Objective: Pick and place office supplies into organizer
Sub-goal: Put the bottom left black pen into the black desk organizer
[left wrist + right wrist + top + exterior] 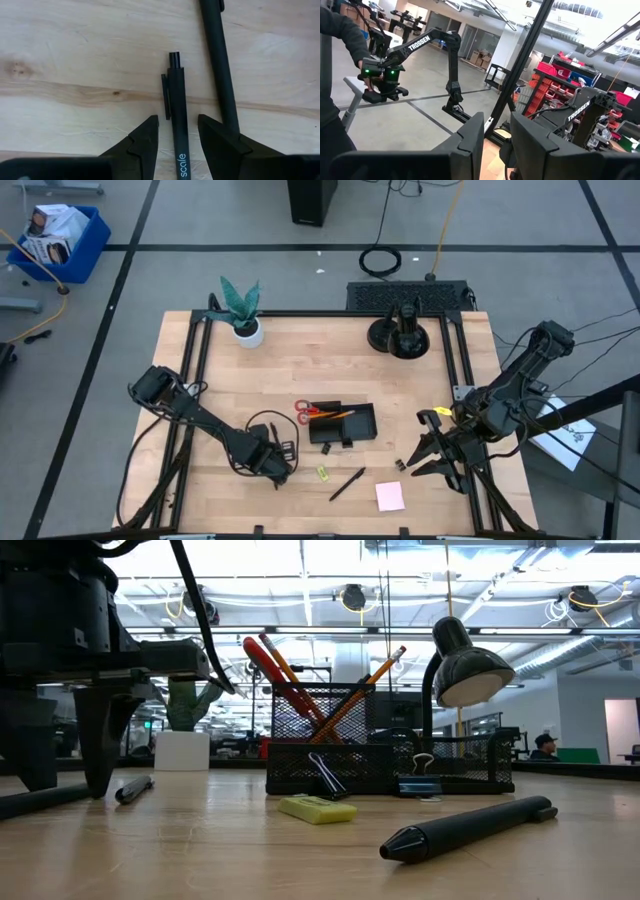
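Observation:
My left gripper (177, 145) points straight down near the table's front left (280, 465), open. Its fingers stand on either side of a slim black pen (177, 115) that lies flat on the wood, without touching it. A second dark slim rod (220, 65) lies just beside it. The black organizer (342, 423) sits mid-table and holds the red-handled scissors (303, 412) and orange pencils (350, 690), which lean upright in it. Another black pen (347, 483), a yellow-green piece (323, 473), a pink sticky-note pad (390, 496) and a small black clip (399, 464) lie in front of it. My right gripper (418, 455) hangs raised at the right, open, with nothing between its fingers.
A potted green plant (241, 310) stands at the back left and a round black lamp stand (400, 335) at the back right. A black cable loop (262, 422) lies next to my left arm. Bare wood stretches along the table's far half.

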`<state>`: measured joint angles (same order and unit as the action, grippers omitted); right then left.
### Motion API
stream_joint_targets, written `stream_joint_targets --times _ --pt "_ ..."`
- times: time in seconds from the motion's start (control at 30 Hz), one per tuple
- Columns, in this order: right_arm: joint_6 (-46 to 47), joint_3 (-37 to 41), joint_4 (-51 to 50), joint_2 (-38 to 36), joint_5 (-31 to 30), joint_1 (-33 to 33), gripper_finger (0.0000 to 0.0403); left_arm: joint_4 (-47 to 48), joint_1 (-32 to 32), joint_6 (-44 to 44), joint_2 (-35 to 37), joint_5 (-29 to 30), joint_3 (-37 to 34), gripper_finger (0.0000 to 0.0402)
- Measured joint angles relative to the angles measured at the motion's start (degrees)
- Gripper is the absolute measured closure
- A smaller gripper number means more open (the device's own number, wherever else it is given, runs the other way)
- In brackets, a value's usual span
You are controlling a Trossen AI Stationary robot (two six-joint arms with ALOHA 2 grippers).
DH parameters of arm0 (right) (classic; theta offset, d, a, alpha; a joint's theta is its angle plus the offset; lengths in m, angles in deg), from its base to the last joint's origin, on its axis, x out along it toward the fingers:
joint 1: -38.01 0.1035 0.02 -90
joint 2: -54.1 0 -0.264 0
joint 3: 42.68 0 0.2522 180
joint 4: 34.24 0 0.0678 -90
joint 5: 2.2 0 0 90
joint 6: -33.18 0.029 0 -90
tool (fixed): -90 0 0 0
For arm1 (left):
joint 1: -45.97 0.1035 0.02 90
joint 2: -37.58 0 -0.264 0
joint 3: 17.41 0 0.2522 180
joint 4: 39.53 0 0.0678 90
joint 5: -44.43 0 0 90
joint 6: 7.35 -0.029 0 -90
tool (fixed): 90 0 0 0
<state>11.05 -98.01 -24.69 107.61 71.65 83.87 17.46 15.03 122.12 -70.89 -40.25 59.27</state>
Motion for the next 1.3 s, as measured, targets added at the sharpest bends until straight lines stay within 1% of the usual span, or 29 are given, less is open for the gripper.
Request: stream_joint_targets --times 0.13,0.27,0.43,0.57,0.7,0.87,1.1,1.3 --pt "0.0 0.0 0.0 0.0 0.0 0.0 0.0314 0.1 0.0 -0.2 0.0 0.0 0.0 0.0268" --pt "0.0 0.0 0.0 0.0 0.0 0.0 0.0314 0.3 -0.1 -0.4 0.0 0.1 -0.1 0.0304" --pt "0.0 0.0 0.0 0.0 0.0 0.0 0.0314 -0.1 -0.1 -1.5 0.0 1.6 -0.1 0.0351" --pt "0.0 0.0 0.0 0.0 0.0 0.0 0.0314 -0.1 -0.1 -1.7 0.0 1.9 -0.1 0.0374" --pt "0.0 0.0 0.0 0.0 0.0 0.0 0.0314 -0.1 -0.1 -1.9 0.0 2.0 -0.1 0.0377" --pt "0.0 0.0 0.0 0.0 0.0 0.0 0.0314 0.4 -0.7 -1.7 0.0 2.4 -0.1 0.0360" --pt "0.0 0.0 0.0 0.0 0.0 0.0 0.0314 0.8 -1.4 -0.4 0.1 3.9 -0.1 0.0356" --pt "0.0 0.0 0.0 0.0 0.0 0.0 0.0314 2.0 -1.8 0.0 1.8 5.9 -0.3 0.0356"
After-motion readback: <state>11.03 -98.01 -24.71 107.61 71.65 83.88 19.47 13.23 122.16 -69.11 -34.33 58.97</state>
